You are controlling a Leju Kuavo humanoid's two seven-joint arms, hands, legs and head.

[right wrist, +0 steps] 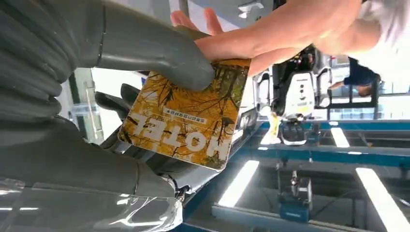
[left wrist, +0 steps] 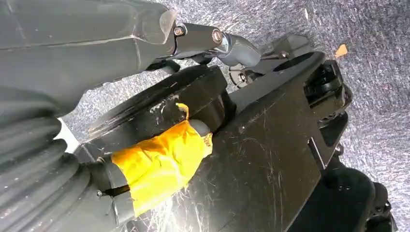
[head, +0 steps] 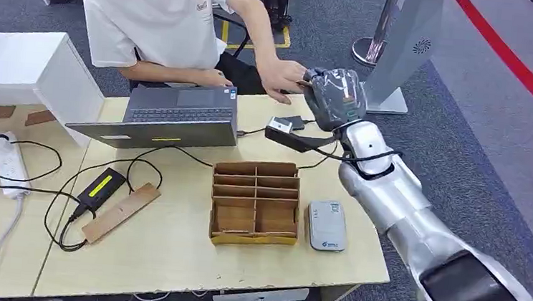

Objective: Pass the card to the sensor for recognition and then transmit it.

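Card (right wrist: 186,118), yellow-orange with leaf print and the word HOTEL, pinched in the right wrist view between thick grey thumb and darker fingers (right wrist: 116,99) of the right hand (right wrist: 145,72); person's hand (right wrist: 217,38) touching the card's far edge.

Head view: right hand (head: 334,95) raised past the table's (head: 169,251) far corner, meeting the person's hand (head: 284,76); card itself hidden there. Grey sensor (head: 327,226) flat on the table just beside a cardboard divider box (head: 254,203); laptop (head: 173,118) further back.

Left wrist view: left hand (left wrist: 72,72) hanging over grey carpet; finger state impossible to tell.
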